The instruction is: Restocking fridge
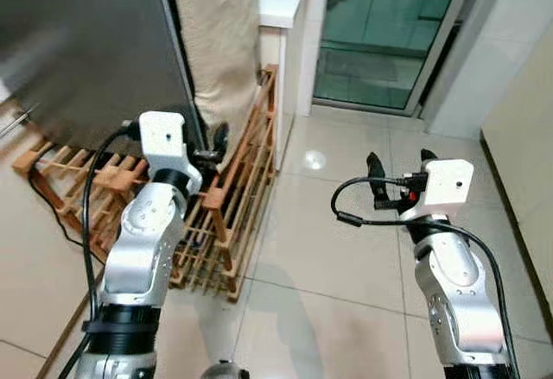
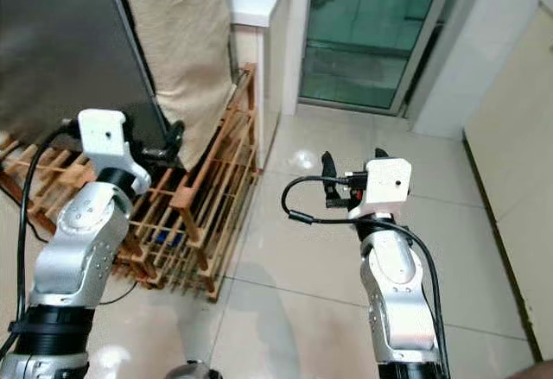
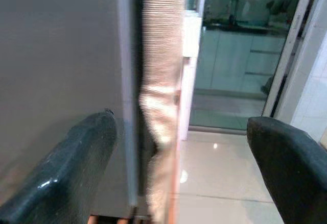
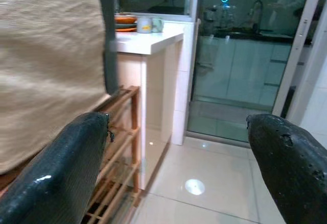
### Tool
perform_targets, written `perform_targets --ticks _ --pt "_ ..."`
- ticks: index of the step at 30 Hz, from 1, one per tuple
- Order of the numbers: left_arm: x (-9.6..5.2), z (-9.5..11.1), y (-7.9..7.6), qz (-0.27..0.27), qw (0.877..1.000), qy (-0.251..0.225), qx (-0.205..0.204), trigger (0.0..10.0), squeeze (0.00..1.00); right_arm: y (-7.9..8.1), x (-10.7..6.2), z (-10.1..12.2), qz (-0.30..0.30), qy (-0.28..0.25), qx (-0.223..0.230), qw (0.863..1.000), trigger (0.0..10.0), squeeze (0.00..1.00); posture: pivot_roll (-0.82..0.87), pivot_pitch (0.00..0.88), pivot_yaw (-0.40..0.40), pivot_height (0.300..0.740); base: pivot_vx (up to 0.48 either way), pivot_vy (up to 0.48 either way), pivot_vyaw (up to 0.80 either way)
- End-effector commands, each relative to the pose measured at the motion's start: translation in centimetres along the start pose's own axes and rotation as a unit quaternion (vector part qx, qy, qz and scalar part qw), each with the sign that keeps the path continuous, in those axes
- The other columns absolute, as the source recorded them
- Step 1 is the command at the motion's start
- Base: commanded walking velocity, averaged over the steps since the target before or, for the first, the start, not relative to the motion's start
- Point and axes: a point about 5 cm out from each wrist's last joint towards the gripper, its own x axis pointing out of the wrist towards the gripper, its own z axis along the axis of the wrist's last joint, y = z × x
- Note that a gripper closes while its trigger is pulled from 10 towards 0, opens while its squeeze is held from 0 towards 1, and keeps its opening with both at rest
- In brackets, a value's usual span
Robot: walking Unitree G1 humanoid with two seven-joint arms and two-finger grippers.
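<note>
The fridge [image 1: 86,42] is a tall grey steel body at the left, standing on a wooden slat rack. My left gripper [image 1: 212,148] is raised at the fridge's lower right corner and is open. In the left wrist view one finger [image 3: 66,173] lies before the grey fridge face [image 3: 56,55] and the other finger [image 3: 291,168] stands off to the side, with the fridge's edge between them. My right gripper [image 1: 399,159] is open and holds nothing, out over the tiled floor to the right of the rack.
A beige cloth [image 1: 223,34] hangs beside the fridge. The wooden rack [image 1: 233,198] juts onto the floor between the arms. Behind it a white counter [image 4: 148,40] carries bowls and a cup. A glass sliding door [image 1: 380,34] is ahead, a cream wall at right.
</note>
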Motion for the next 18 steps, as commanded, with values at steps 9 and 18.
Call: perform_targets --ticks 9,18 --pt "0.2 0.2 0.1 -0.007 1.0 -0.005 0.003 10.0 0.0 0.6 0.1 0.1 0.005 -0.006 0.005 1.0 10.0 0.0 -0.03 0.0 0.032 0.74 0.0 0.339 0.0" --pt "-0.2 0.0 -0.8 -0.03 1.0 -0.007 -0.005 10.0 0.0 0.4 0.2 0.2 -0.001 -0.007 0.002 1.0 10.0 0.0 -0.04 0.0 0.033 0.74 0.0 -0.042 0.0"
